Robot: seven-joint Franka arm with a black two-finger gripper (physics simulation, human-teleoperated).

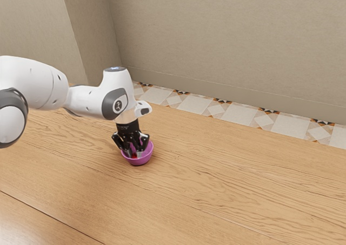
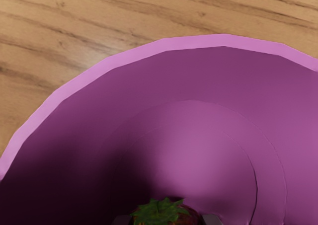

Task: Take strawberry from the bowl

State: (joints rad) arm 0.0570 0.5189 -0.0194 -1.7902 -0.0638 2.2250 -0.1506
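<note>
Gripping the strawberry [image 2: 160, 211] inside the pink-purple bowl [image 1: 144, 159].
The black gripper [image 1: 134, 154] reaches down into the bowl, its two fingertips closed against the berry from opposite sides, the green leafy cap beside them. The strawberry is low within the bowl's walls, below the rim; the bowl sits upright on the wooden table [image 1: 216, 185], near a tiled strip [image 1: 240, 113] along the wall.

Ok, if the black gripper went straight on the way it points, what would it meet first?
Most likely the inside floor of the round purple bowl; the red strawberry with green leaves sits at the tip of the gripper, though depth is unclear.
</note>
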